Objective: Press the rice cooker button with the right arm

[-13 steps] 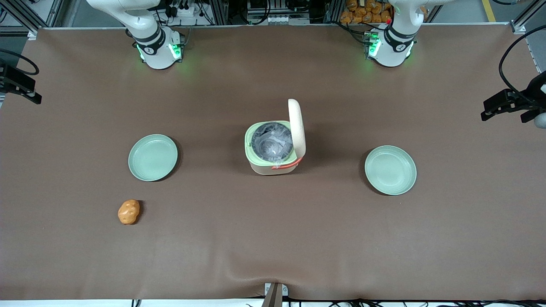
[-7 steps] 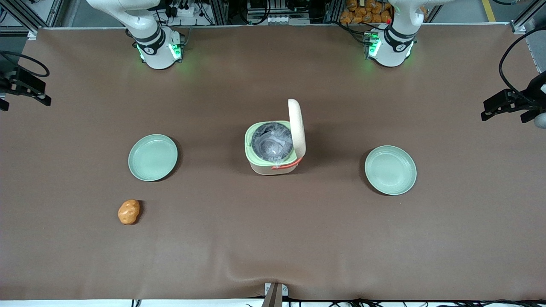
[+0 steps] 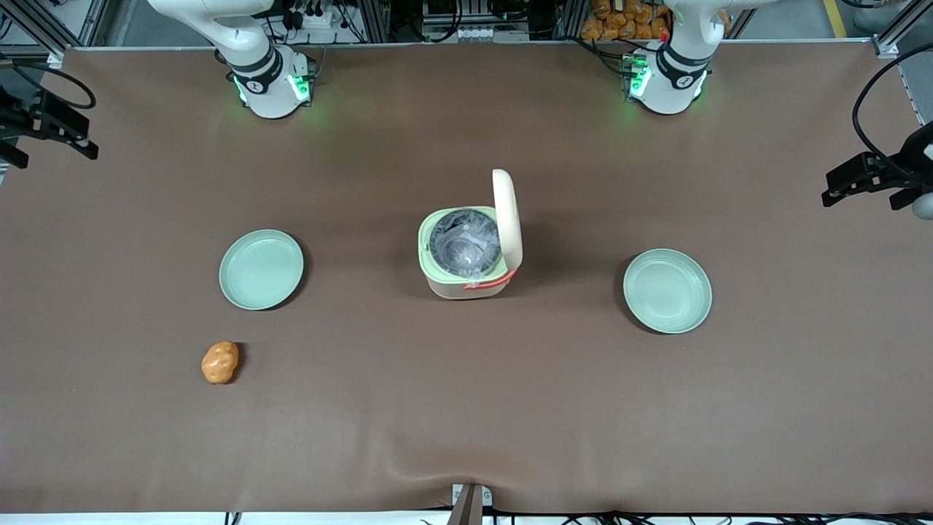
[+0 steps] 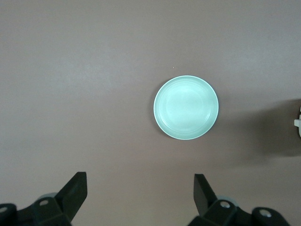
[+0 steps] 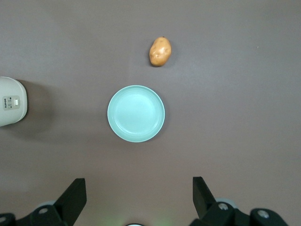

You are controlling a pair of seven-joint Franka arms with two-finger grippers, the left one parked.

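The cream rice cooker [image 3: 466, 257] stands mid-table with its lid raised upright, its grey pot showing and the coral handle on the side toward the front camera. In the right wrist view the cooker [image 5: 11, 101] shows a small button panel [image 5: 10, 102] on its wall facing the working arm's end. My right gripper [image 5: 138, 197] is open and empty, held high above the table, with a pale green plate below it. Its black body [image 3: 51, 125] shows at the working arm's end of the table, well away from the cooker.
One pale green plate [image 3: 261, 269] lies between the gripper and the cooker, also in the right wrist view [image 5: 136, 113]. An orange-brown potato [image 3: 220, 362] lies nearer the front camera [image 5: 160, 51]. A second plate [image 3: 667, 290] lies toward the parked arm's end [image 4: 186, 107].
The right gripper's black body has shifted away from the front camera and a little toward the table's middle. The cooker, plates and potato have not moved.
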